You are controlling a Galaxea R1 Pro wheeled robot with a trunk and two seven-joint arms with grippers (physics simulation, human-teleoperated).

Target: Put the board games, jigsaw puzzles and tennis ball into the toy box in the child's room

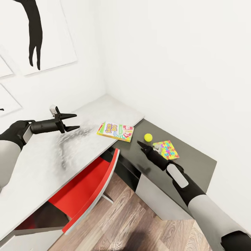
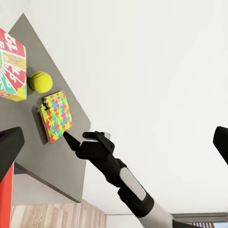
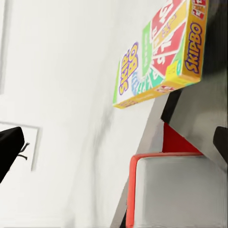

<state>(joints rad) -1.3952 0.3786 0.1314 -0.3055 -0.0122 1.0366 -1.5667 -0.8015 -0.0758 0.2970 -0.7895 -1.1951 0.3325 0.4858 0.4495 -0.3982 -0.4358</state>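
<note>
"SKIP BO" board game beside tennis ball

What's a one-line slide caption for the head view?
Both open grippers, left and right, poised over the L-shaped desk by the Skip-Bo box, tennis ball and jigsaw puzzle.

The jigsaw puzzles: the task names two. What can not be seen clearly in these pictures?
- Second puzzle: the head view shows one jigsaw puzzle; the right gripper and its arm cross its near edge, so another beneath cannot be confirmed.
- Left wrist view: a dark edge beside the puzzle may be a second sheet or shadow.
- SKIP BO box: cut off by the picture's edge there.
- Tennis ball: its markings are too small.
</note>
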